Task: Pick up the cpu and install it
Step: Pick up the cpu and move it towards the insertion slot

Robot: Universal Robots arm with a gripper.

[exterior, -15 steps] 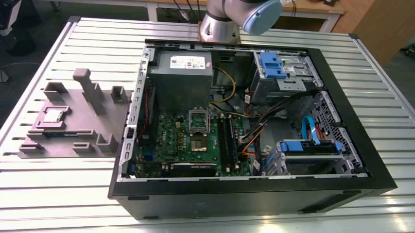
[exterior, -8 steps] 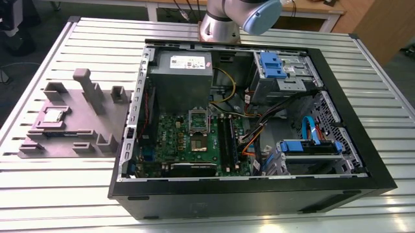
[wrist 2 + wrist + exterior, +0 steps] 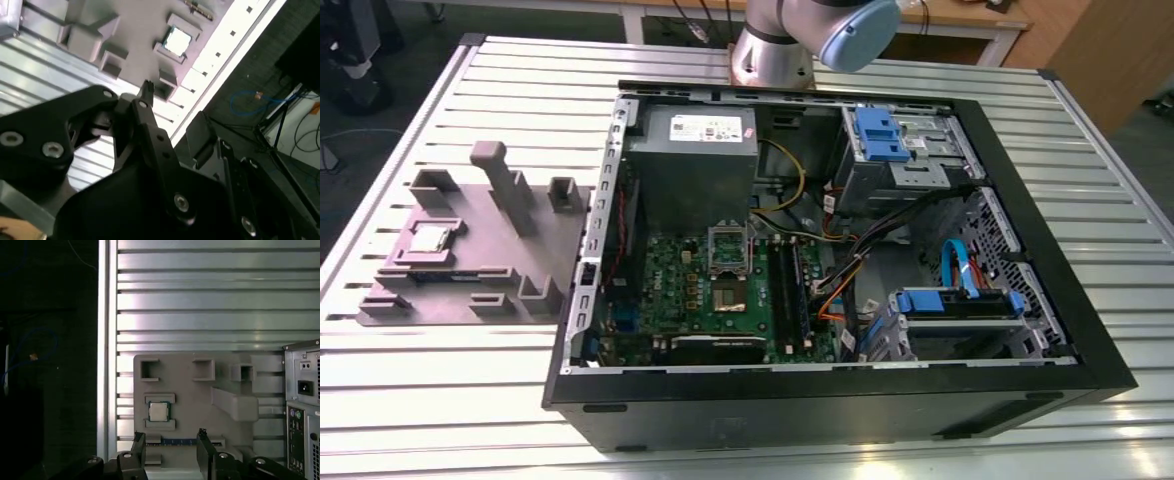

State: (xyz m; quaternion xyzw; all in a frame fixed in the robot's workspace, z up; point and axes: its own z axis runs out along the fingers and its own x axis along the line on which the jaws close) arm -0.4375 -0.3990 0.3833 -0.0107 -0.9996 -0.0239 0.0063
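Currently the gripper [image 3: 171,445] is held part open and empty, with nothing seen between its two dark fingers [image 3: 139,444] in the first wrist view. The cpu [image 3: 158,412] is found ahead of the fingertips and apart from them, on a line passing between the two fingers and nearer to one of them. It is laid flat with its pale metal top facing up, seated in a shallow recess of the grey fixture [image 3: 200,390] between two low raised blocks. Being square, it presents no long axis; its edges are lined up with the edges of the fixture. No corner mark can be made out, so which way it is turned cannot be told. The fixture is rested on the slatted bench [image 3: 454,400], just beside the open computer case [image 3: 854,405], on the exterior view's left. Inside the case the green motherboard [image 3: 680,290] is laid flat, and the dark socket [image 3: 727,248] is seen on it, well apart from the gripper. The lower parts of the fingers are cut off in the first wrist view, and part of the fixture is covered by the gripper's black body in the second wrist view. The arm [image 3: 787,40] is cut off at the edge of the exterior view.
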